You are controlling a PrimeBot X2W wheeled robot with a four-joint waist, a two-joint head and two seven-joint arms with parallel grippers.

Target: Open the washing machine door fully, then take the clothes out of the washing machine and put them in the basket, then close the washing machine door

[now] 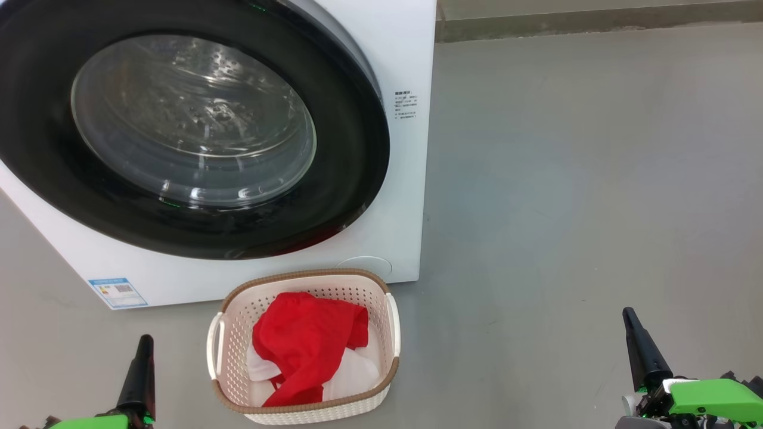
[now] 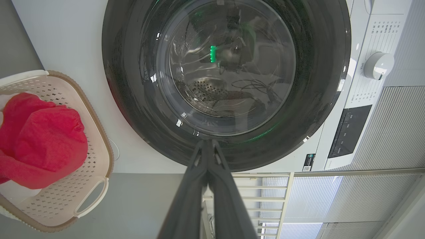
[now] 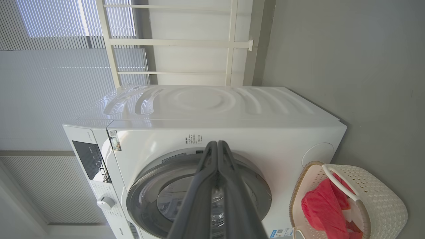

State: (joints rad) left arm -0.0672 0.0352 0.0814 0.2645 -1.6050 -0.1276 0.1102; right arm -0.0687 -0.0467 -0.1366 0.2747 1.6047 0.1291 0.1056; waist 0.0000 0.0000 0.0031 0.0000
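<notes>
Left gripper [image 1: 145, 345] and right gripper [image 1: 630, 322] — fingers pressed together, holding nothing — hang low, clear of the work. Clothes [image 1: 304, 351] lie in the basket [image 1: 310, 275] just before the washing machine [image 1: 405, 59]; washing machine door [image 1: 357, 149] sits flush, apparently closed, so the task appears complete.

We face a shut door [image 1: 191, 119] at eleven o'clock, basket [image 1: 310, 274] at twelve; bare floor [image 1: 566, 208] opens from one to three.

The washing machine door [image 1: 191, 119] runs off the top and left edges. The print [image 1: 405, 106] on its right is too small to read. The clothes [image 1: 304, 345] show red on top, hiding most of the white.
</notes>
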